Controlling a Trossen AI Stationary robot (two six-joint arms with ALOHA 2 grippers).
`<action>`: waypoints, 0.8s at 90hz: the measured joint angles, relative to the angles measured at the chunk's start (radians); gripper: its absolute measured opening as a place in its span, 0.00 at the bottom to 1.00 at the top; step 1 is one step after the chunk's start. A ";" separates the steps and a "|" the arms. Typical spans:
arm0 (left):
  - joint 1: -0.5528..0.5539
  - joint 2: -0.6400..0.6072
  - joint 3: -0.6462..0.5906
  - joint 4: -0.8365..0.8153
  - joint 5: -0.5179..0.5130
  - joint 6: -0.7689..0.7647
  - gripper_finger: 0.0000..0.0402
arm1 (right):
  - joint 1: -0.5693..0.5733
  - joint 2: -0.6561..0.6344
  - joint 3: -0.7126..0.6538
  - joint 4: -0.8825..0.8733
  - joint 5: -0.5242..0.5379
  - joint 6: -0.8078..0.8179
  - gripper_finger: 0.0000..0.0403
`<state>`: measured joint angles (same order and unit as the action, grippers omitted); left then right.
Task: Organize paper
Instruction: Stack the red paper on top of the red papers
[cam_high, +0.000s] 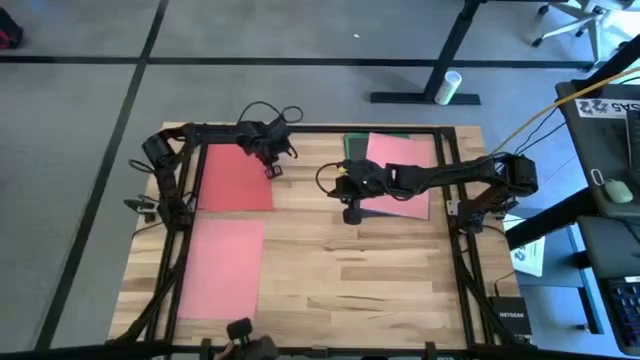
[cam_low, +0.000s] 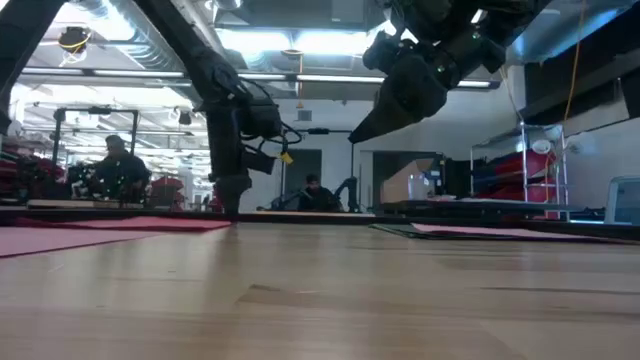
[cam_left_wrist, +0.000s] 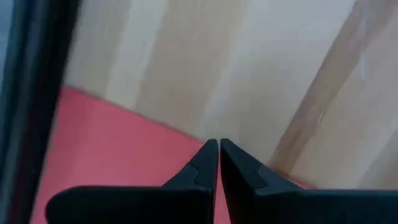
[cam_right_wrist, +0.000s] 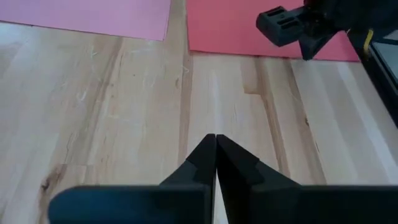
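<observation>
A red sheet (cam_high: 235, 178) lies flat at the far left of the wooden table, and a pink sheet (cam_high: 222, 268) lies flat nearer the front. At the far right, another pink sheet (cam_high: 400, 165) tops a stack over a green sheet (cam_high: 358, 145) and darker ones. My left gripper (cam_high: 272, 166) is shut, low at the red sheet's right edge (cam_left_wrist: 155, 124). My right gripper (cam_high: 352, 212) is shut and empty. It hangs clear above bare wood (cam_right_wrist: 216, 138) beside the stack's near left corner, and the low view shows it raised (cam_low: 362, 133). My left gripper comes from above with its shut fingertips (cam_left_wrist: 208, 149) pointing down at the red sheet's right edge (cam_left_wrist: 180, 134), near the sheet's far corner. In the low view the fingers (cam_low: 232, 205) reach down to sheet level. The sheet lies flat on the table.
Dark frame rails (cam_high: 455, 215) run along the table's sides and far edge. A black device (cam_high: 250, 340) sits at the near edge. Bare wood (cam_high: 350, 280) fills the middle and near right. People (cam_low: 118, 165) sit in the room beyond the table.
</observation>
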<state>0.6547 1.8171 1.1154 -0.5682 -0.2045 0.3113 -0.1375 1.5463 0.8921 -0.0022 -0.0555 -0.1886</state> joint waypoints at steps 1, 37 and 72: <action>-0.002 -0.005 0.000 -0.003 0.000 -0.004 0.00 | 0.000 0.000 0.000 0.000 0.000 0.000 0.00; -0.275 -0.073 0.003 -0.146 0.152 -0.077 0.00 | 0.000 0.000 0.000 0.000 0.000 0.000 0.00; -0.449 0.013 0.003 -0.174 0.061 -0.092 0.00 | 0.001 0.000 0.000 0.000 0.000 0.000 0.00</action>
<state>0.2058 1.8303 1.1183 -0.7424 -0.1434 0.2194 -0.1368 1.5463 0.8921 -0.0018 -0.0555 -0.1890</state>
